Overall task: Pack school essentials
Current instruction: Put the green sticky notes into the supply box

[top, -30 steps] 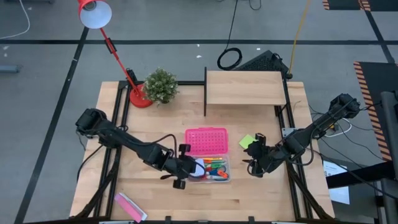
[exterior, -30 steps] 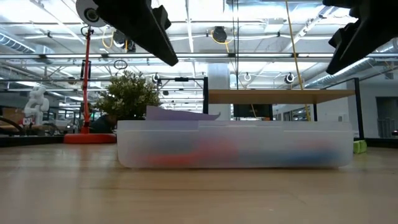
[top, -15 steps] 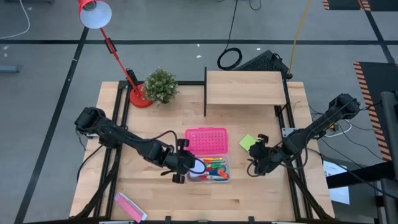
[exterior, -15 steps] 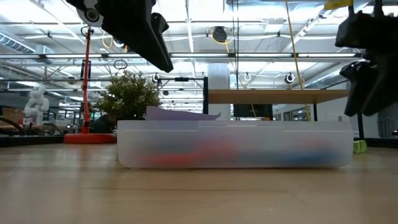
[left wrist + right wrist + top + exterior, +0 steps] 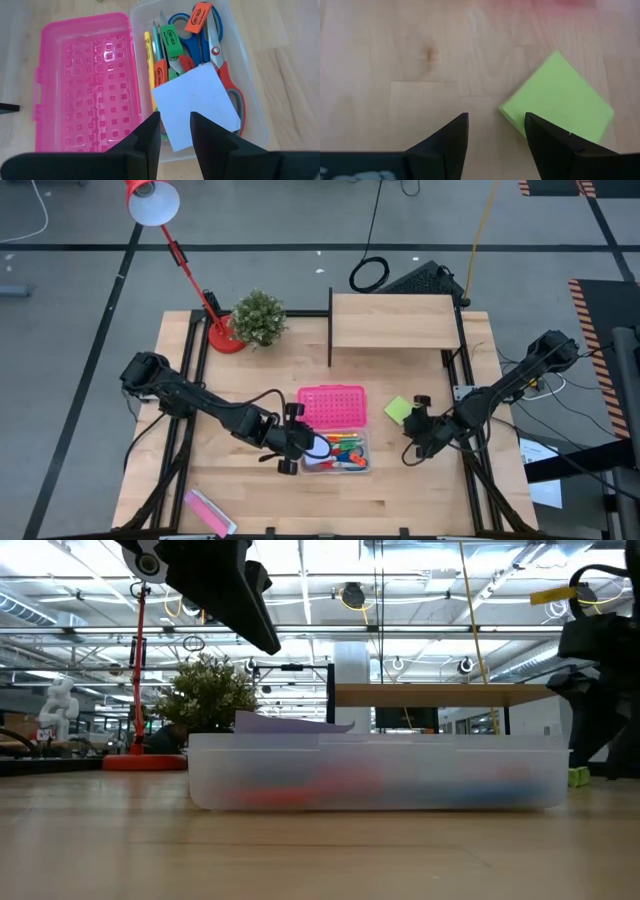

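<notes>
Left end effector [image 5: 289, 443] hovers at the left end of the clear box [image 5: 363, 467], fingers [image 5: 145, 141] a narrow gap apart, holding nothing; seen from its wrist, it is above the near edge of the pale-blue note pad [image 5: 196, 104].

Clear box: open, its pink perforated lid [image 5: 82, 85] hinged flat alongside on the desk [image 5: 400, 495]. Contents visible from the left wrist:
- one pale-blue note pad, lying on top, turned corner-on to the box walls;
- two scissors, one blue-handled [image 5: 186, 40], one red-handled [image 5: 232, 90], partly under the pad;
- one yellow pencil [image 5: 148, 60], long axis running the length of the box;
- three erasers: one orange [image 5: 199, 15], one green [image 5: 170, 40], a second orange [image 5: 160, 73].
Further items under the pad cannot be counted.

One lime-green note pad [image 5: 398, 409] lies on the desk, right of the lid, turned diamond-wise.

Right end effector [image 5: 414, 427] sits low just beside that pad, fingers [image 5: 449, 141] spread, empty.

One flat pink packet [image 5: 210, 512] lies at the front left of the desk.
</notes>
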`<act>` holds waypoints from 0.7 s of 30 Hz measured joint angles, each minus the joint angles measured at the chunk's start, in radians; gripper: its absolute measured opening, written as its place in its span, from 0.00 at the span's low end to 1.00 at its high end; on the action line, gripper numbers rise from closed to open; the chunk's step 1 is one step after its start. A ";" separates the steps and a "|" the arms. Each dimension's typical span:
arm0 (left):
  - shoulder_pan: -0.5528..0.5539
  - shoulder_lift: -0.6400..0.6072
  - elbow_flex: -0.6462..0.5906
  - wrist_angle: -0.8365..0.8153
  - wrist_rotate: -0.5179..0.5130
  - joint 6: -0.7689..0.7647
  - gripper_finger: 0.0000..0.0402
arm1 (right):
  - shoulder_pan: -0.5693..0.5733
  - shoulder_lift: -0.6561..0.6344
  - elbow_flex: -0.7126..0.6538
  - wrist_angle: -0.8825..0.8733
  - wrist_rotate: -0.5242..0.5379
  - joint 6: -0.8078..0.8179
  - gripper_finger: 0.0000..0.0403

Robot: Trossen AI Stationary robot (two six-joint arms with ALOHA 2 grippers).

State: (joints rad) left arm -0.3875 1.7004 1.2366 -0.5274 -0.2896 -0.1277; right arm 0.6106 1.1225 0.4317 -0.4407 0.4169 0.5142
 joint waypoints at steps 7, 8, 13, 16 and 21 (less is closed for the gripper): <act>0.000 0.000 0.000 0.001 0.001 -0.024 0.27 | -0.001 0.000 -0.047 0.188 0.066 -0.109 0.41; 0.000 0.000 0.000 0.002 0.001 -0.025 0.27 | -0.001 0.000 -0.047 0.196 0.085 -0.100 0.41; 0.000 0.000 0.000 0.008 0.001 -0.020 0.27 | -0.009 0.007 -0.047 0.247 0.158 -0.018 0.41; 0.001 0.000 0.000 0.008 0.001 0.013 0.27 | -0.031 0.045 -0.034 0.246 0.182 0.059 0.41; 0.009 0.000 0.000 0.008 0.001 0.042 0.27 | -0.049 0.178 0.011 0.216 0.158 0.093 0.41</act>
State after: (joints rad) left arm -0.3781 1.7004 1.2366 -0.5192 -0.2886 -0.0855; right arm 0.5617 1.3005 0.4432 -0.2249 0.5754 0.6073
